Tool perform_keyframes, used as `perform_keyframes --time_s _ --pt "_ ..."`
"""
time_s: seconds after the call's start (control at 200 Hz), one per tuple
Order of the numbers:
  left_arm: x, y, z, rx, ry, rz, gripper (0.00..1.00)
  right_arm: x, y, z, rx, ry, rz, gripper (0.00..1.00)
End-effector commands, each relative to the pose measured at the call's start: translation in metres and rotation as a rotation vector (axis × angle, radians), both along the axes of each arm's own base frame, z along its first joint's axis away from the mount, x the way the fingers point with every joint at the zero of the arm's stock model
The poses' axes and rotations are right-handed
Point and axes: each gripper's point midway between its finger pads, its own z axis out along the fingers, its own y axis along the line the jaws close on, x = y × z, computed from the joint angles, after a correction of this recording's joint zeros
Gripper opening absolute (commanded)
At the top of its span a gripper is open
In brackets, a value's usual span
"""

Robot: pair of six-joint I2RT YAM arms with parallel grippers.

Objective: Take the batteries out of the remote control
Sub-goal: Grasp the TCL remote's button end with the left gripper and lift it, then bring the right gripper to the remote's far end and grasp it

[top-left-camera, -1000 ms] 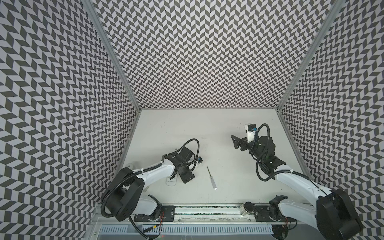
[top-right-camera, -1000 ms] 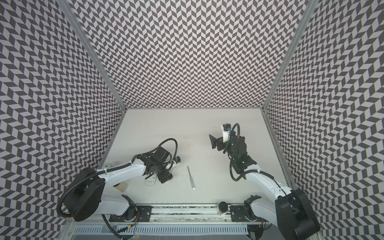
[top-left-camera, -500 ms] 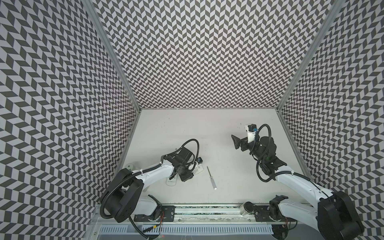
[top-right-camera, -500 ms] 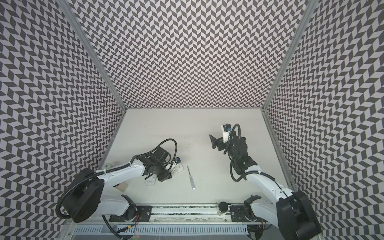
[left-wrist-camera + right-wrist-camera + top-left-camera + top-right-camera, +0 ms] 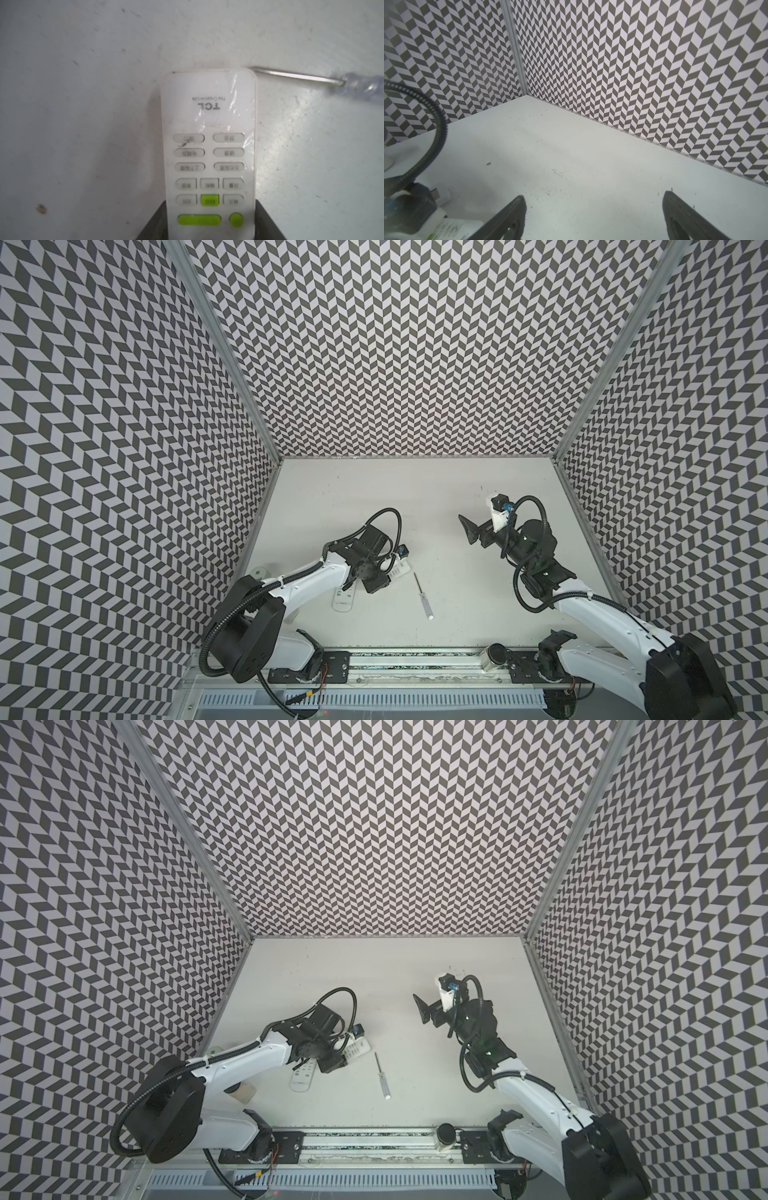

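Scuffed white worktop (image 5: pixel 415 485), boxed on three sides by black-and-white chevron walls (image 5: pixel 395 344); two white remotes toward its front-left: the TCL remote (image 5: pixel 208 124), buttons up, clamped across its long edges by the left gripper (image 5: pixel 211 204); the second remote (image 5: pixel 343 600) just beside it, partly under that arm; one screwdriver (image 5: pixel 422 595) near the front edge's middle, tip by the TCL remote; batteries hidden in every view; right gripper (image 5: pixel 593 195) spread wide above the right half.

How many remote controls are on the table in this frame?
2. One remote is gripped by the left hand, by the screwdriver tip; the other remote lies nearer the robot, partly under the left arm. More may be hidden beneath it.
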Motion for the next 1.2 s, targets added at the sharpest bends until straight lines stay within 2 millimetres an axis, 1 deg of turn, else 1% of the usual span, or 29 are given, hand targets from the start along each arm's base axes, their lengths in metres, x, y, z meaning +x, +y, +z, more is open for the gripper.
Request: perform_keyframes --time_s 0.0,0.095,0.25,0.355,0.431,0.516,0.596,0.691,0.801,0.871,0.981,1.096,1.197 --pt "0.028 -0.015 0.040 -0.061 -0.081 0.024 0.36 -0.013 0.008 0.043 -0.028 -0.200 0.034 0.99" --pt "0.045 -0.024 0.068 -0.096 -0.167 0.007 0.35 -0.025 0.017 0.054 -0.118 -0.303 0.072 0.99" --pt "0.069 -0.038 0.107 -0.141 -0.307 -0.040 0.34 -0.038 0.027 0.060 -0.316 -0.460 0.097 1.00" --pt "0.079 -0.048 0.130 -0.200 -0.374 -0.049 0.33 -0.048 0.034 0.056 -0.468 -0.568 0.116 0.99" --pt "0.083 -0.055 0.139 -0.246 -0.386 -0.041 0.32 -0.054 0.037 0.048 -0.596 -0.643 0.121 0.98" --pt "0.081 -0.061 0.142 -0.284 -0.362 -0.039 0.32 -0.057 0.040 0.042 -0.701 -0.687 0.115 0.97" --pt "0.076 -0.063 0.138 -0.296 -0.344 -0.049 0.33 -0.061 0.041 0.037 -0.779 -0.748 0.111 0.95" --pt "0.073 -0.062 0.133 -0.289 -0.328 -0.056 0.33 -0.062 0.044 0.025 -0.858 -0.786 0.112 0.91" --pt "0.068 -0.060 0.135 -0.286 -0.318 -0.068 0.33 -0.064 0.054 0.009 -0.950 -0.826 0.140 0.87" --pt "0.065 -0.061 0.133 -0.294 -0.309 -0.078 0.33 -0.064 0.060 0.004 -0.980 -0.858 0.147 0.87" --pt "0.056 -0.067 0.136 -0.327 -0.270 -0.108 0.33 -0.059 0.070 0.005 -0.989 -0.852 0.145 0.86" --pt "0.049 -0.068 0.135 -0.342 -0.254 -0.120 0.33 -0.058 0.082 -0.002 -0.995 -0.861 0.176 0.85" --pt "0.046 -0.068 0.135 -0.340 -0.247 -0.128 0.33 -0.050 0.092 -0.010 -1.018 -0.833 0.174 0.84"
